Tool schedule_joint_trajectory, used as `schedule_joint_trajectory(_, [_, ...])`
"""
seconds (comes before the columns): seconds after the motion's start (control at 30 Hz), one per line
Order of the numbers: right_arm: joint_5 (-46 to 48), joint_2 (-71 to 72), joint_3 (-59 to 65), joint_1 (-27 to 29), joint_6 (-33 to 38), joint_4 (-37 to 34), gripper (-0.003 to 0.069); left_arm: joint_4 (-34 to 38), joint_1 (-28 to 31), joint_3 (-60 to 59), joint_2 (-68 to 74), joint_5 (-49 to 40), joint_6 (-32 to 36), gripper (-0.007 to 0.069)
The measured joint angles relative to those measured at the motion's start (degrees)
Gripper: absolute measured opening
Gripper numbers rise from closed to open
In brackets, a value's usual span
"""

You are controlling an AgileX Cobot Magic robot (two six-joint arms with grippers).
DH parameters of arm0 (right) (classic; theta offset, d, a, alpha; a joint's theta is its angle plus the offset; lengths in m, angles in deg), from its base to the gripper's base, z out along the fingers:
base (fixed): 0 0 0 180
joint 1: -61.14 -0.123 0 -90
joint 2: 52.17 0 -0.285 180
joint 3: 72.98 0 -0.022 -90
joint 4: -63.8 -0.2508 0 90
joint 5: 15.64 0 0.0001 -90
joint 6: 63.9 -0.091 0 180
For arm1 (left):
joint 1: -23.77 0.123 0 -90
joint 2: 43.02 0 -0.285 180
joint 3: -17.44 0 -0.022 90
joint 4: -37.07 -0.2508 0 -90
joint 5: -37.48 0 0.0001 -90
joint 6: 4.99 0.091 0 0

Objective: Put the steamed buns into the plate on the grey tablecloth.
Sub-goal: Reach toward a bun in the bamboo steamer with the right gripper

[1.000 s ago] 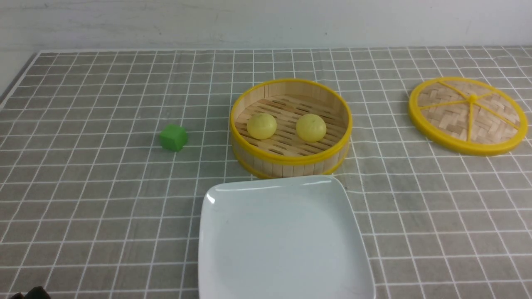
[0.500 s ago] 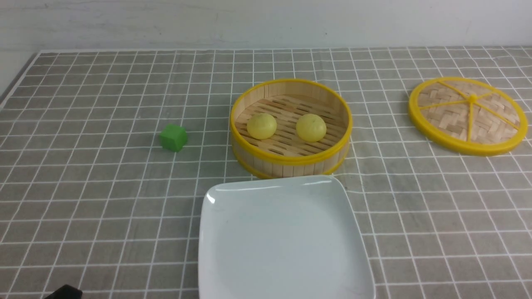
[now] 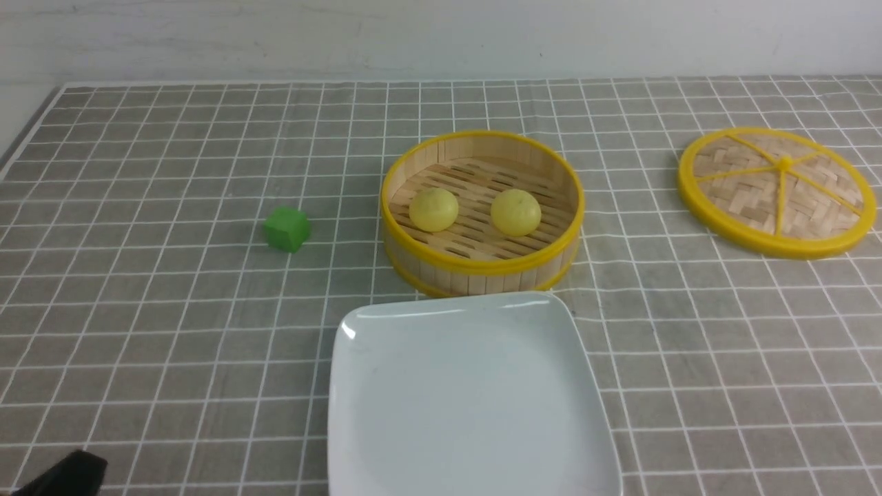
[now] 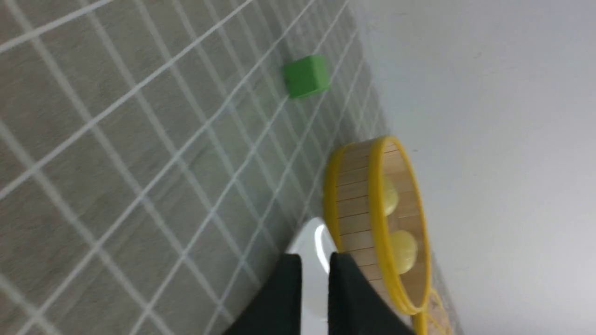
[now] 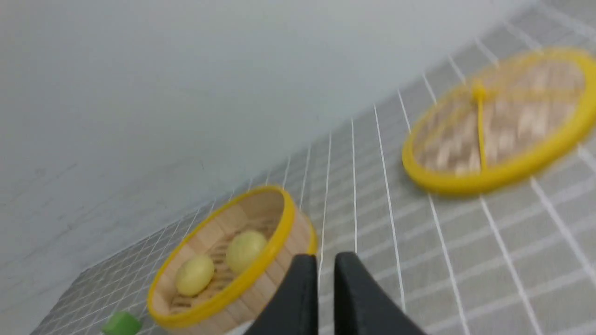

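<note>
Front view: both steamed buns (image 3: 474, 211) side by side in the bamboo steamer (image 3: 482, 265), just behind the white plate (image 3: 386, 420) on the grey tablecloth (image 3: 138, 303); only a dark corner of left gripper (image 3: 65, 475), right unseen. Wrist views: left gripper, right gripper (image 5: 326, 263) jaws nearly together, narrow slit, holding nothing.

Both steamed buns (image 3: 474, 210) sit in the steamer (image 3: 482, 265), behind the plate (image 3: 468, 399); cube (image 3: 287, 228) left, lid (image 3: 776, 191) right.

lab tabletop: bare white wall (image 3: 441, 34), staged props
</note>
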State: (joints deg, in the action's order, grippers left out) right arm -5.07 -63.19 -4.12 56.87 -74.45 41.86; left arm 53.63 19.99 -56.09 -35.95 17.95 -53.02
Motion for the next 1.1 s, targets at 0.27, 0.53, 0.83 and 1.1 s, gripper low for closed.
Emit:
schedule_joint_trajectory(0.27, [28.32,-25.60,-20.17,0.00,4.31,7.99,0.0000,-3.39,0.00,16.15,12.28,-19.43,13.23,0.0001])
schedule_joint_trajectory(0.53, [38.51,-55.77,-32.13,0.00,16.36,0.16,0.0025,-3.49,0.00,22.66,32.19,-32.74,27.46,0.0001])
schedule_joint_trajectory(0.83, [39.96,-81.65,-52.28,-6.20,33.18,-11.71,0.0165,-2.19,0.00,23.92,43.32,-32.10,30.50,0.0012])
schedule_joint_trajectory(1.1, [44.72,-101.06,-79.29,-15.03,28.51,-3.62,0.0348,-2.58,0.00,23.92,45.30,-32.59,32.08,0.0071])
